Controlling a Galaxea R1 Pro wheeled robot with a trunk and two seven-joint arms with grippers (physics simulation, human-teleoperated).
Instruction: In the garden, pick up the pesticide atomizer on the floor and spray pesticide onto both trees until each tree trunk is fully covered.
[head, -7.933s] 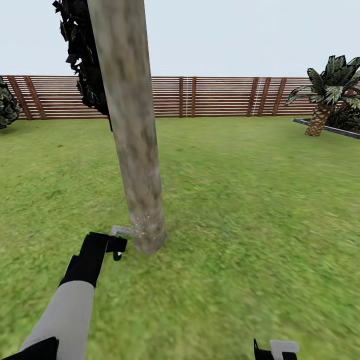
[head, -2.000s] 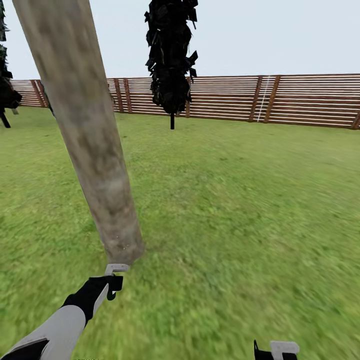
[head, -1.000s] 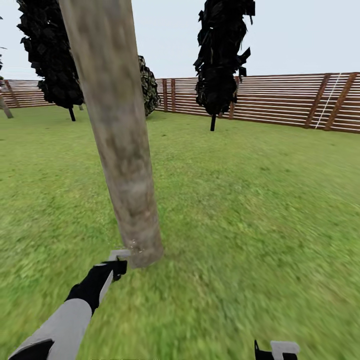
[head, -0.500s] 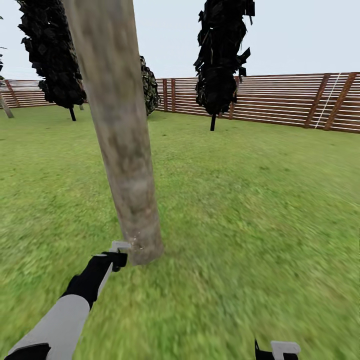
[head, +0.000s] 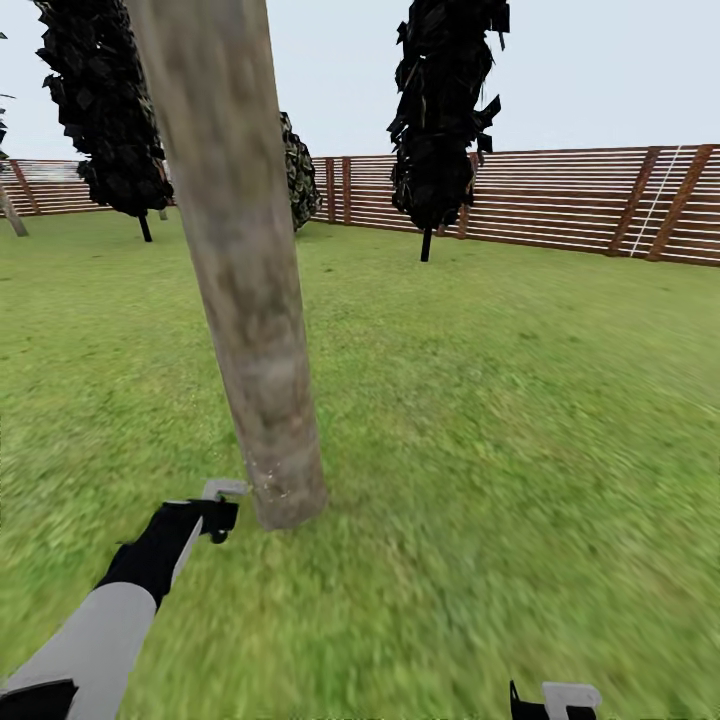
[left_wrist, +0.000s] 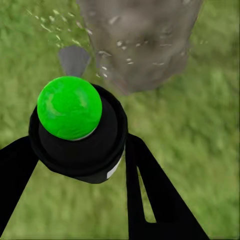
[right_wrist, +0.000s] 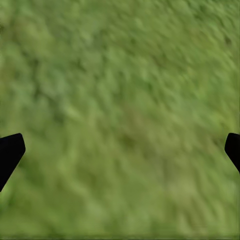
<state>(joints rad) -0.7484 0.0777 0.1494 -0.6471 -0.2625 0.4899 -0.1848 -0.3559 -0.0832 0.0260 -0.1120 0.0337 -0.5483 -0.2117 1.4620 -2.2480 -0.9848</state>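
Head view, L to R. Your left arm, grey sleeve w/ black wrist, comes in from 7 o'clock; left gripper (head: 212, 512) sits low on the green grass lawn (head: 520, 420), just beside the base of the thick mottled grey-tan tree trunk (head: 240, 260), at its 9 o'clock. Grey nozzle tip pokes out toward the bark.

Left wrist view: your black fingers (left_wrist: 150, 190) are closed round the black pesticide atomizer w/ the bright green round cap (left_wrist: 75, 130), one finger each side, firm hold. Grey nozzle (left_wrist: 74, 59) points at the trunk foot (left_wrist: 140, 40). Fine white specks of pesticide mist (left_wrist: 107, 57) hang btwn nozzle and bark; some specks on the bark itself.

Far back: near-black thin-trunked tree (head: 105, 110) at 11 o'clock, another (head: 440, 110) at 1 o'clock, brown horizontal-slat wooden fence (head: 560, 205) behind.

Your right gripper (head: 552, 698) at 5 o'clock, bottom edge. Right wrist view: black fingertips (right_wrist: 10, 152) spread wide apart, nothing btwn them, grass below.
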